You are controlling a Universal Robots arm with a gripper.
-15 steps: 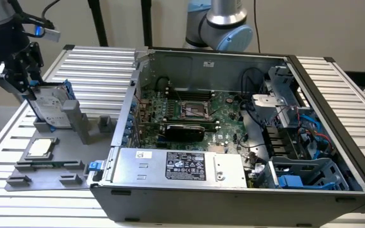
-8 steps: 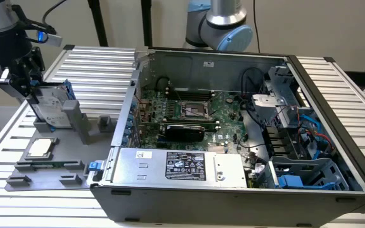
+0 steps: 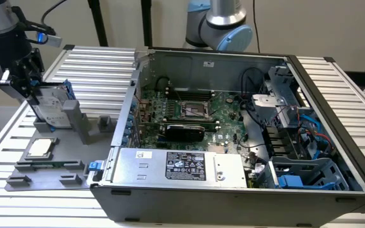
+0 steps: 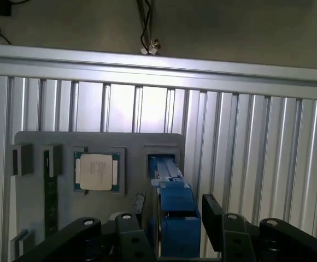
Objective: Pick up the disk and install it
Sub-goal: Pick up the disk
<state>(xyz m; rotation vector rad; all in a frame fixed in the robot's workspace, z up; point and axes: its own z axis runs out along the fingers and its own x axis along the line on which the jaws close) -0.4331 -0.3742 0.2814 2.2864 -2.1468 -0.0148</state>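
Note:
The disk (image 3: 51, 108), a silver-grey drive with a white label in a blue frame, stands on edge in a slot of the grey fixture plate (image 3: 46, 178) at the exterior view's left. My gripper (image 3: 29, 88) hangs at its top edge. In the wrist view the disk's blue frame (image 4: 176, 218) runs between my two black fingers (image 4: 140, 206), and my gripper (image 4: 175, 204) is open around it. The fingers sit close to both faces, and the disk still rests in its slot.
A small square silver chip (image 3: 40, 147) lies in a tray on the same plate. The open computer case (image 3: 334, 123) sits at the exterior view's right, holding a motherboard (image 3: 192, 111), a grey box with a black label (image 3: 182, 164) and a blue-lined drive bay (image 3: 303, 175). The ribbed metal table (image 3: 97, 66) lies underneath.

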